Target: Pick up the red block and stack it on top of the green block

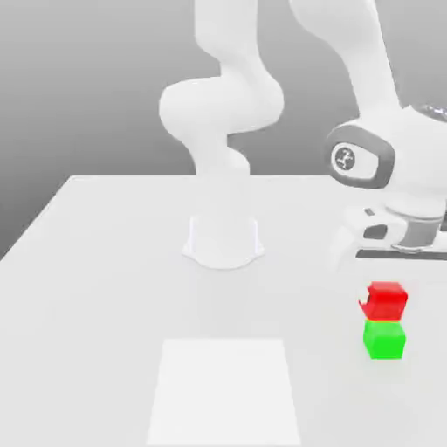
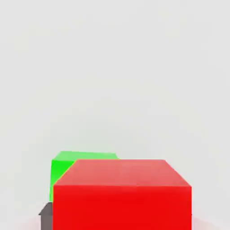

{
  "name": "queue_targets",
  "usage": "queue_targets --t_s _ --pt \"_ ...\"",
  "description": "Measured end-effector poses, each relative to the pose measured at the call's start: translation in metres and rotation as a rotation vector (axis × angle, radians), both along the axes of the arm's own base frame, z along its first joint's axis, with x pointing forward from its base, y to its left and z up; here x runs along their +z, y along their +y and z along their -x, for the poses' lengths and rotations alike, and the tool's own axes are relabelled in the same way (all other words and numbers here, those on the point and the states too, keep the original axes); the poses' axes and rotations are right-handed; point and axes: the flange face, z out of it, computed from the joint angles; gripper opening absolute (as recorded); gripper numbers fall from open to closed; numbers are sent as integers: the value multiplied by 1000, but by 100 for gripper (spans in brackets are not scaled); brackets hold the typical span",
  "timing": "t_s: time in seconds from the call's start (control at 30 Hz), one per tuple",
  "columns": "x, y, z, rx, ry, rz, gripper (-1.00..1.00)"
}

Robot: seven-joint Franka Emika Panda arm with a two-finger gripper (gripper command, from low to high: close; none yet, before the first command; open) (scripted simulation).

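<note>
- Two cubes are near the exterior view's right edge: the red block (image 1: 385,300) is held above the green block (image 1: 384,340), which rests on the white desk (image 1: 105,288).
- Exterior view: the red block is held above the green one, offset from it and not touching it, which is not yet how the task wants them. The gripper (image 1: 390,254) hangs just above the red block with the arm's wrist bent over the blocks, seemingly placed for a straight vertical move. A pale fingertip (image 1: 364,303) shows against the red block's side, so the hold looks in place.
- Exterior view: a paler square patch (image 1: 225,388) lies on the desk, well apart from the blocks.
- Hand view: the red block (image 2: 122,195) looms close to the camera, with the green block (image 2: 67,168) peeking out behind and beside it. That offset suggests the blocks may be slightly misaligned, or viewed at a slant.
</note>
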Motion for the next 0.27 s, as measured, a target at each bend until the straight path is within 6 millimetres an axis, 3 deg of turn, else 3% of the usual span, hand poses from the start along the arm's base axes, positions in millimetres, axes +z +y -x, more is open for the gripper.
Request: queue_targets --t_s 0.27 --pt "-20 1 3 4 13 -14 -100"
